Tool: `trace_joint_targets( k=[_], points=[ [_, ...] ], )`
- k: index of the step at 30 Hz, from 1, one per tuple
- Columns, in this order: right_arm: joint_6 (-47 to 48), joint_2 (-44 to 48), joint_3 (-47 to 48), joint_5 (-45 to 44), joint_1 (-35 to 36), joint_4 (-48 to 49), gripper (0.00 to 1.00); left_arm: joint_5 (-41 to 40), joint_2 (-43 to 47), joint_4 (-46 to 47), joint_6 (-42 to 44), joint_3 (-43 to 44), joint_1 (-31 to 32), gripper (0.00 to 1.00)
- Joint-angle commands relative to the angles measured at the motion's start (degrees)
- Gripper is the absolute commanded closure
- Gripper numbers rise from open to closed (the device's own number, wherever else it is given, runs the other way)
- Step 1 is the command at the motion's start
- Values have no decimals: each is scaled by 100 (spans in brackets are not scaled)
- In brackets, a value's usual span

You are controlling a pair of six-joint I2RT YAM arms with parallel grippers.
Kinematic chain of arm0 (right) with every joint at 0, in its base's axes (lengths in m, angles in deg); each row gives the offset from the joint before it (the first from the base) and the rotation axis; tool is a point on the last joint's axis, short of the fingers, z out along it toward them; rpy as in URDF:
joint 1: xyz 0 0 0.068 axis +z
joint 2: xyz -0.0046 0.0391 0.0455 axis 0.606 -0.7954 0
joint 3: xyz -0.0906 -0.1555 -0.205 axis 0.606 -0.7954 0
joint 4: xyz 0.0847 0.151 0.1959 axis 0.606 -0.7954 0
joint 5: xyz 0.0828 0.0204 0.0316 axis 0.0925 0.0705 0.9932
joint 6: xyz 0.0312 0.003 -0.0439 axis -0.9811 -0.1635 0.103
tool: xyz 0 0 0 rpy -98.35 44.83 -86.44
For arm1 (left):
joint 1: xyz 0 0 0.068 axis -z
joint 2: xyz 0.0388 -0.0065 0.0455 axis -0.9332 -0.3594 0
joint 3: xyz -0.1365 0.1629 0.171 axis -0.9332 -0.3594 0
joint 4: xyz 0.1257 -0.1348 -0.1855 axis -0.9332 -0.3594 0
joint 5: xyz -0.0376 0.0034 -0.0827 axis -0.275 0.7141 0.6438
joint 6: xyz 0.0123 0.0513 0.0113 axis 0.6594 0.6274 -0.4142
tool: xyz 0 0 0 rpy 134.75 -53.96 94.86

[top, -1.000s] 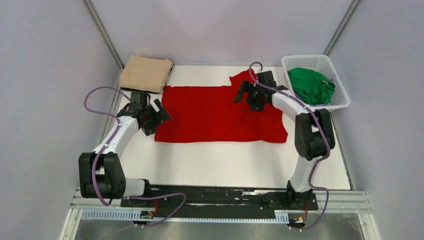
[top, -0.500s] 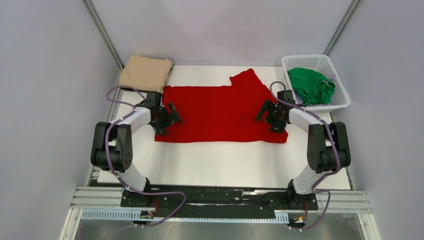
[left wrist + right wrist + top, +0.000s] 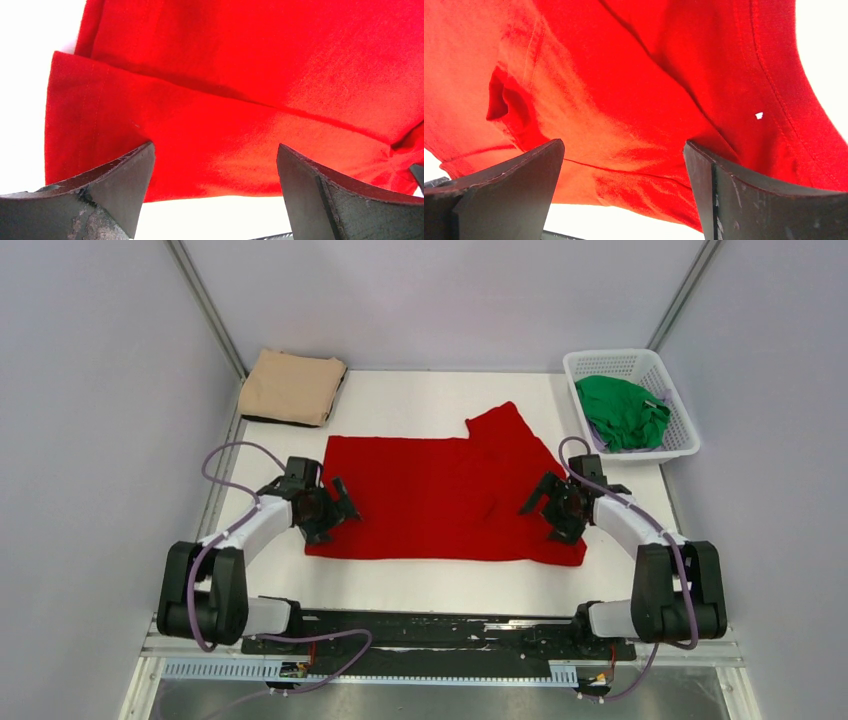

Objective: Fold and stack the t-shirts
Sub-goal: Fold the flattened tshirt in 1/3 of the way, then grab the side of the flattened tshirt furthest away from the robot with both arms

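Note:
The red t-shirt (image 3: pixel 440 495) lies spread flat across the middle of the white table, one sleeve pointing to the back. My left gripper (image 3: pixel 335 512) is open at the shirt's left edge; in the left wrist view the red cloth (image 3: pixel 240 100) fills the space beyond its spread fingers (image 3: pixel 110 185). My right gripper (image 3: pixel 545 510) is open over the shirt's right edge; the right wrist view shows wrinkled red cloth (image 3: pixel 634 100) between its fingers (image 3: pixel 734 190). The folded tan t-shirt (image 3: pixel 292 386) lies at the back left. The green t-shirt (image 3: pixel 622 410) lies crumpled in the basket.
A white lattice basket (image 3: pixel 680 410) stands at the back right corner of the table (image 3: pixel 420 590). Grey walls close in both sides and the back. Metal rails run along the near edge by the arm bases.
Both grippers have moved toward the near side along the shirt's two side edges, and the red shirt has shifted nearer with them. Both stayed open.

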Motion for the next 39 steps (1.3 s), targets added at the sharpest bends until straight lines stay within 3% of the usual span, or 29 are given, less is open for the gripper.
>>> trace_joint_targets(
  k=[1,5,10,19,27,32,39],
  points=[
    [-271,455,-457,-527,-38,-1399,0,15,704,-959,-176,-674,161,0],
    [-419,832,-617,-991,-35,-1402,0,208,1284,-935,-389,-918,294,0],
    [-215,1186,-260,-1068,-32,-1264,0,108,1737,-1183,-323,-537,306,0],
    [162,1469,280,-110,127,-813,0,-950,1178,-1265,-138,908,249,0],
    [-273,161,810,275,1549,112,0,-1009,-285,-1061,338,2082,-321,0],
    [-387,-1094,1793,343,1761,254,0,-1009,-1068,-848,398,2519,-629,0],
    [-421,-1764,2695,447,1832,328,0,-1275,-2253,-994,448,3511,-678,0]
  ],
)
